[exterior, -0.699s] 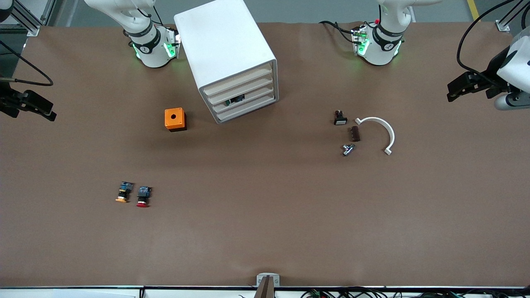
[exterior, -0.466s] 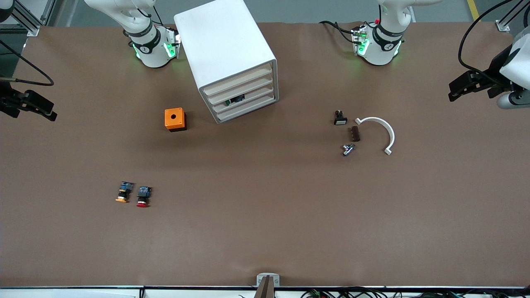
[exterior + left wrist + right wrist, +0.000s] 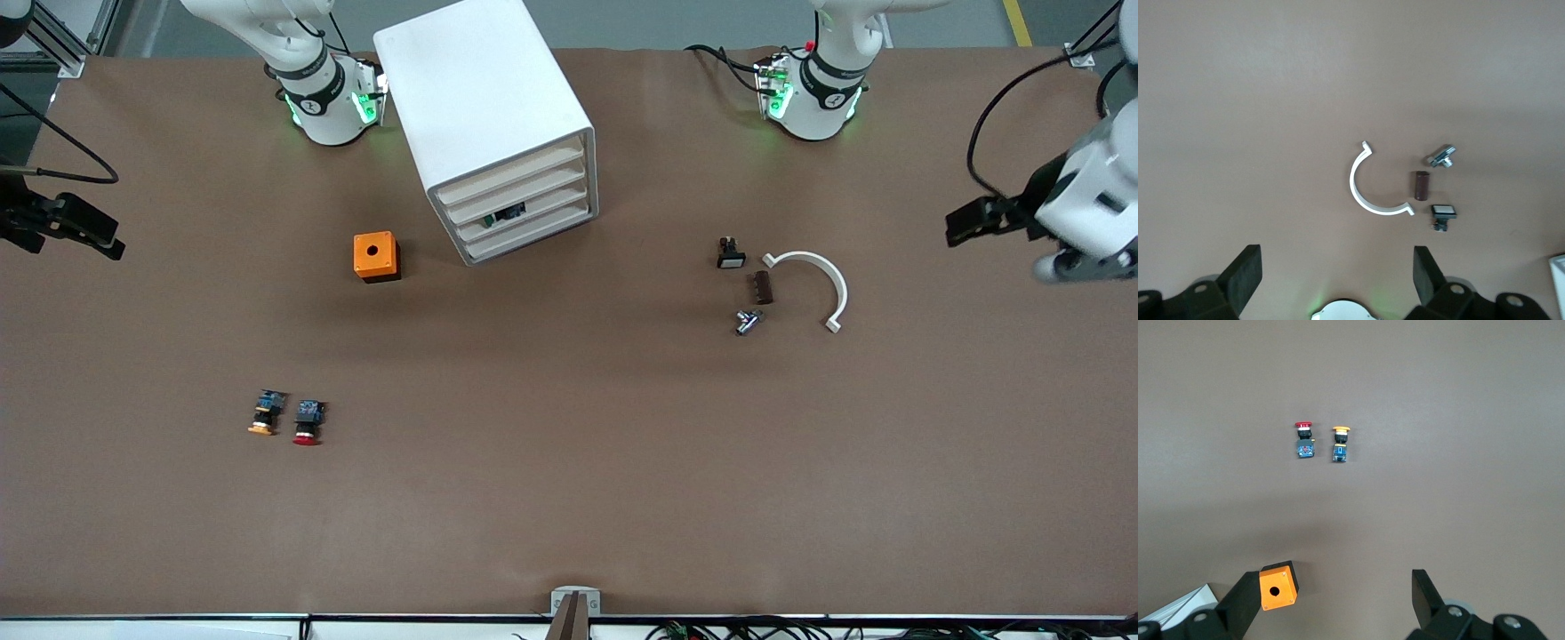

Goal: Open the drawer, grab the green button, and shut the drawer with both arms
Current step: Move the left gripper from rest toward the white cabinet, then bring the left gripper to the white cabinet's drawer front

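Cabinet: white box cabinet (image 3: 484, 107) with four stacked drawers, standing on the brown worktop (image 3: 569, 462) between the two arm bases, its front turned toward the front camera and the left arm's end.
Drawer: the drawer (image 3: 524, 216), third from the top, sits flush and shut; a dark and green item shows at its front slot, too small to name.
Button: green-capped one cannot be made out in any view.
Left claw: left claw (image 3: 1338, 280) hangs in the air over the left arm's end of the worktop, fingers (image 3: 1245, 273) spread wide, holding nothing.
Right claw: right claw (image 3: 1338, 603) hangs over the right arm's end, spread wide, holding nothing.
Orange box: orange box (image 3: 376, 256) with a round hole on top, beside the cabinet toward the right arm's end.
Other buttons: red-capped button (image 3: 307, 421) and yellow-capped button (image 3: 265, 412) lie side by side, nearer the front camera than the orange box.
Small parts: white curved bracket (image 3: 818, 280), brown block (image 3: 763, 287), metal fitting (image 3: 747, 321) and black switch (image 3: 731, 253) cluster toward the left arm's end.
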Robot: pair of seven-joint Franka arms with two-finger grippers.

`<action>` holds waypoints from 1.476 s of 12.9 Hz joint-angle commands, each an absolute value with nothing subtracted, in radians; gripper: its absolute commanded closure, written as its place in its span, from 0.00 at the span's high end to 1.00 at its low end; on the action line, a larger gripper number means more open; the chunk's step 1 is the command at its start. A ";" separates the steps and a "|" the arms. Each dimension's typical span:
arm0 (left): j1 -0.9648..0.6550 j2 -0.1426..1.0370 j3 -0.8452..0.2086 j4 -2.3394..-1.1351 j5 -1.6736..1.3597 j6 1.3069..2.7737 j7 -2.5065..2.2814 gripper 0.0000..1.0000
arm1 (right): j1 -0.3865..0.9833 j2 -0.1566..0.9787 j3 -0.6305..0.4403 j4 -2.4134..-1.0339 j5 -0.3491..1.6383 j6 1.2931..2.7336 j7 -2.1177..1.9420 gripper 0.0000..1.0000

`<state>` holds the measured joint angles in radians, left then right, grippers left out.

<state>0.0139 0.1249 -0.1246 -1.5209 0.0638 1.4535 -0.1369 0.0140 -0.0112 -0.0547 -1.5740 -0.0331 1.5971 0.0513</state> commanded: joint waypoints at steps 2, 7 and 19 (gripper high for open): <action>-0.061 0.329 -0.140 -1.471 0.086 1.485 -0.254 1.00 | 0.015 -0.008 -0.052 -1.557 -0.041 1.583 0.044 1.00; -0.156 0.477 -0.144 -1.451 0.065 1.512 -0.573 1.00 | 0.015 -0.008 -0.052 -1.557 -0.041 1.582 0.044 1.00; -0.308 0.669 -0.143 -1.379 -0.279 1.594 -1.622 1.00 | 0.021 -0.008 -0.054 -1.559 -0.040 1.582 0.046 1.00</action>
<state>-0.2860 0.6483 -0.1484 -1.4082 -0.2209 1.6072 -1.4516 0.0169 -0.0112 -0.0532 -1.5729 -0.0331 1.5940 0.0513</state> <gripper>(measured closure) 0.000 0.000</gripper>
